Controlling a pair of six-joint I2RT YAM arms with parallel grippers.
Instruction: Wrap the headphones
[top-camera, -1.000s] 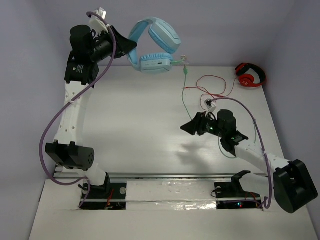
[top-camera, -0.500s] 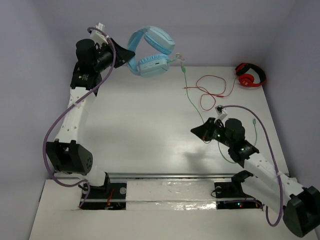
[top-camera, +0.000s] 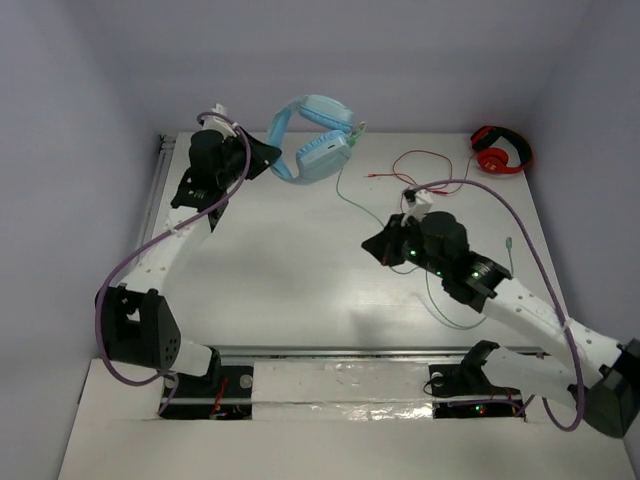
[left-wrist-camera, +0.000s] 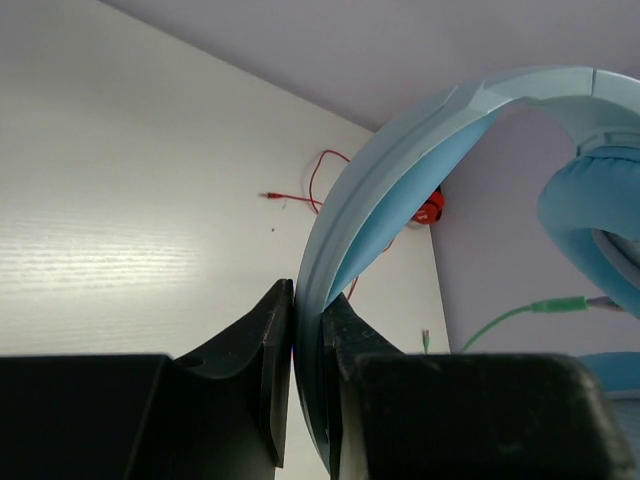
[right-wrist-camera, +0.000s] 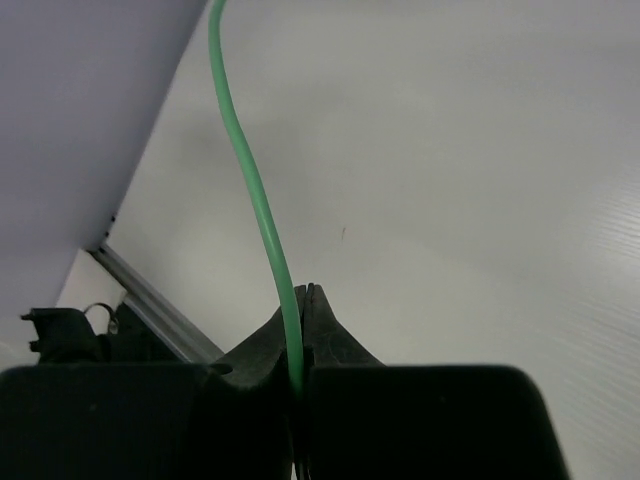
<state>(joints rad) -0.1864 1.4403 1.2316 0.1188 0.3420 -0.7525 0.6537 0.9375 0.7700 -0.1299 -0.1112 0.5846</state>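
Note:
The light blue headphones (top-camera: 318, 146) hang above the table's far edge, with my left gripper (top-camera: 272, 160) shut on their wide band. In the left wrist view the band (left-wrist-camera: 400, 140) rises from between my left gripper's (left-wrist-camera: 308, 296) black fingers, and a padded cup (left-wrist-camera: 592, 205) shows on the right. The thin green cable (top-camera: 347, 198) runs from the cups down to my right gripper (top-camera: 373, 247), then loops on toward its plug (top-camera: 510, 243). Seen from the right wrist, the gripper (right-wrist-camera: 306, 290) is shut on the green cable (right-wrist-camera: 245, 160).
Small red headphones (top-camera: 500, 150) lie at the back right corner, and their red cable (top-camera: 428, 176) sprawls across the table toward the middle. A metal rail (top-camera: 340, 352) runs along the near edge in front of the arm bases.
My left arm has brought the headphones down and nearer the table. My right gripper has closed on the green cable and risen slightly with it.

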